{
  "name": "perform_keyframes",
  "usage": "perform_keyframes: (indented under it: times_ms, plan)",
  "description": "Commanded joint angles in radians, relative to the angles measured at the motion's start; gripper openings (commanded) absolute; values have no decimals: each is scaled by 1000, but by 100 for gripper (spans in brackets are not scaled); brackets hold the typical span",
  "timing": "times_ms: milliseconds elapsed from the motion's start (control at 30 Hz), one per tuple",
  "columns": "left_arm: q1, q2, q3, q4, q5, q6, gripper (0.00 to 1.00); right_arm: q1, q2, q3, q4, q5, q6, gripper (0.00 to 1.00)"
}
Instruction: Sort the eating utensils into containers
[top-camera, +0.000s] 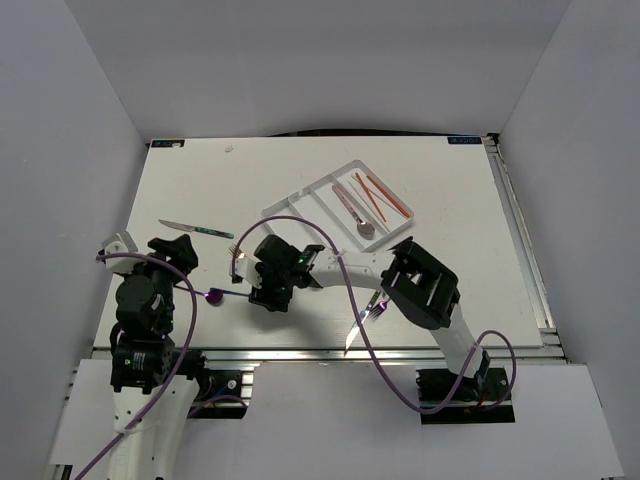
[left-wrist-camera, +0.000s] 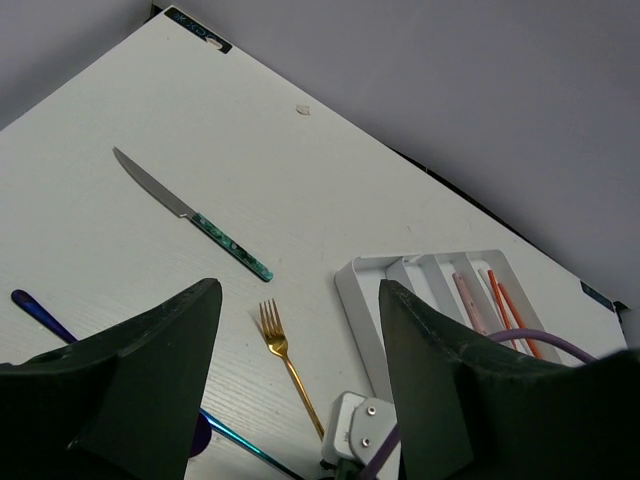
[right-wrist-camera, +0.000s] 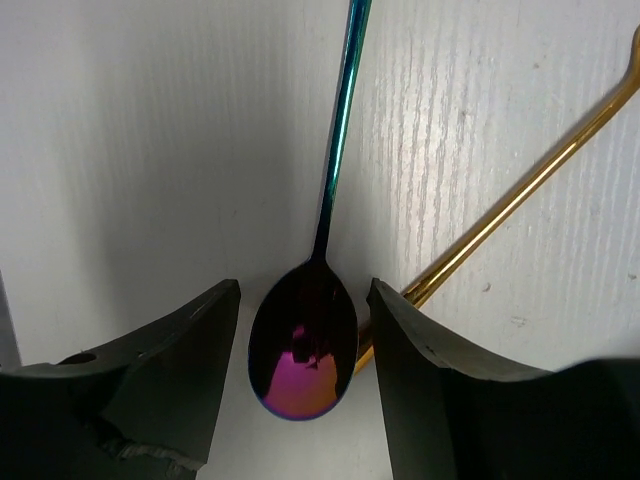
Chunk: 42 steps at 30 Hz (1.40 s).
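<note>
An iridescent purple-blue spoon (right-wrist-camera: 303, 350) lies flat on the table, its bowl between the fingers of my right gripper (right-wrist-camera: 304, 290), which is open and straddles it without touching. A gold fork's handle (right-wrist-camera: 520, 195) crosses beside the right finger. From above, the right gripper (top-camera: 265, 292) hangs left of centre and the fork (top-camera: 236, 255) lies just beyond it. My left gripper (left-wrist-camera: 298, 290) is open and empty above the table's left side. The white tray (top-camera: 300, 190) holds red-orange chopsticks (top-camera: 385, 195) and a spoon (top-camera: 355, 212).
A silver knife with a green handle (top-camera: 195, 229) lies far left. An iridescent knife and fork (top-camera: 365, 320) lie by the near edge under the right arm. A dark blue handle (left-wrist-camera: 40, 310) shows beside the left finger. Purple cables loop over the middle.
</note>
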Motion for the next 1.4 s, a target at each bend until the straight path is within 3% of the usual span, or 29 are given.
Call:
perform_keyframes:
  times_ms: [0, 367, 467, 600, 1067, 1367]
  plan:
    - [6, -5, -3, 7, 11, 10, 75, -1, 77, 97, -79, -21, 21, 62]
    - [6, -4, -4, 10, 27, 13, 75, -1, 183, 238, -105, -10, 16, 58]
    - [6, -5, -4, 12, 27, 15, 75, -1, 198, 261, -119, -30, 10, 50]
    - [6, -5, -4, 10, 30, 15, 75, -1, 195, 254, -136, -59, 7, 30]
    - [6, -4, -6, 10, 34, 12, 75, -5, 105, 243, -148, -79, 42, 0]
    - [6, 6, -7, 13, 44, 16, 75, -50, -1, 281, -180, -99, 53, 0]
